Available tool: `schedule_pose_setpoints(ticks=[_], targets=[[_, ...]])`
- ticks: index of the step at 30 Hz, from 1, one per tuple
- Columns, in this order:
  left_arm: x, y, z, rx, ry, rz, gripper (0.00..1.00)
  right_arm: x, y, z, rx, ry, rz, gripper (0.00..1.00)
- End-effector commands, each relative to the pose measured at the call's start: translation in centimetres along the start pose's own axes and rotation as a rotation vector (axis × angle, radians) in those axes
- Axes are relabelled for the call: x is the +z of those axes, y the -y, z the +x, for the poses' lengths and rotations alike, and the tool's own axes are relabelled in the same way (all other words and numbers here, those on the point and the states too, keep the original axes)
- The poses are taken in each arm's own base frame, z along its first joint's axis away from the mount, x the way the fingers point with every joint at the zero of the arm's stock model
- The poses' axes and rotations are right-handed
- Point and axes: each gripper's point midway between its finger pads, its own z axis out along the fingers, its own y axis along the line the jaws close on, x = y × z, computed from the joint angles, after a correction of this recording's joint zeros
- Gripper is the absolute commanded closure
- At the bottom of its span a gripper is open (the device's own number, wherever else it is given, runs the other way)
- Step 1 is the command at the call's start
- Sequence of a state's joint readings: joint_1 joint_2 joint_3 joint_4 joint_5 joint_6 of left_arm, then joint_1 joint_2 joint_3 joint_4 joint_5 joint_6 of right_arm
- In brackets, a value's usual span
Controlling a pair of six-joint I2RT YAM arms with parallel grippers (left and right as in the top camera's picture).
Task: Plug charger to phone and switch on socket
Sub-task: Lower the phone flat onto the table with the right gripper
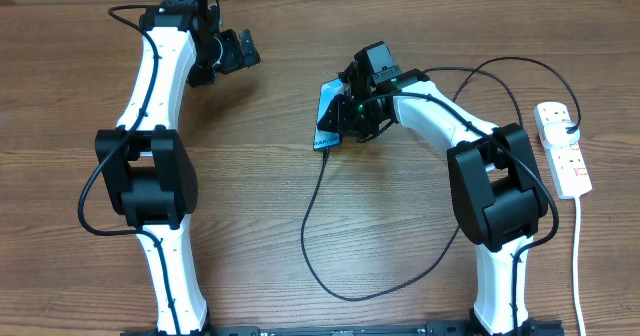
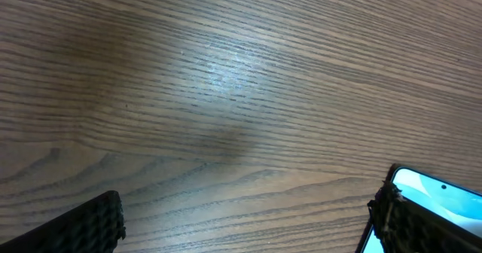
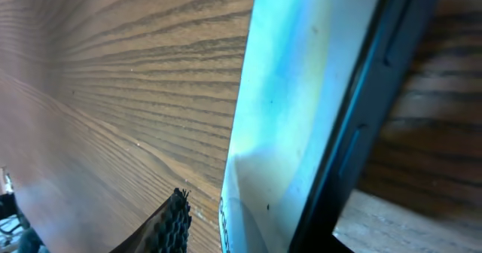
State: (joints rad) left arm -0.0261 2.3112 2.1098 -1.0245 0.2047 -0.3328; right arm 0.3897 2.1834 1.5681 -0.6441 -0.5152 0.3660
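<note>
The phone (image 1: 328,116), blue-cyan screen lit, sits tilted at mid-table. It fills the right wrist view (image 3: 301,110), screen facing left, black edge to the right. My right gripper (image 1: 352,118) straddles it; one finger (image 3: 172,224) stands a small gap off the screen, and the other is hidden behind the phone. The charger (image 1: 305,226), a thin black cable, runs from the phone's near end in a big loop toward the socket (image 1: 563,151), a white strip at the far right. My left gripper (image 1: 238,52) hangs open and empty at the back left, its fingers (image 2: 90,227) wide over bare wood.
The socket's white cord (image 1: 578,266) trails down toward the front edge. The black cable passes under the right arm (image 1: 495,191). A corner of the phone (image 2: 444,196) shows at the lower right of the left wrist view.
</note>
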Motion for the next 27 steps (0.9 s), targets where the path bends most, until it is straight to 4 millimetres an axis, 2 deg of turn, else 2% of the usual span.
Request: schedule_pose_setpoints(ticks=[1, 9, 27], targets=[[-2.1, 1.0, -1.1, 0.037, 0.056, 0.01, 0.0, 0.3, 0.5, -0.3, -0.009, 0.015, 0.025, 0.62], [-2.1, 1.0, -1.1, 0.037, 0.056, 0.01, 0.0, 0.1, 2.1, -1.1, -0.008, 0.059, 0.118, 0.46], [-2.1, 1.0, -1.1, 0.037, 0.056, 0.01, 0.0, 0.0, 2.6, -1.1, -0.001, 0.065, 0.146, 0.45]])
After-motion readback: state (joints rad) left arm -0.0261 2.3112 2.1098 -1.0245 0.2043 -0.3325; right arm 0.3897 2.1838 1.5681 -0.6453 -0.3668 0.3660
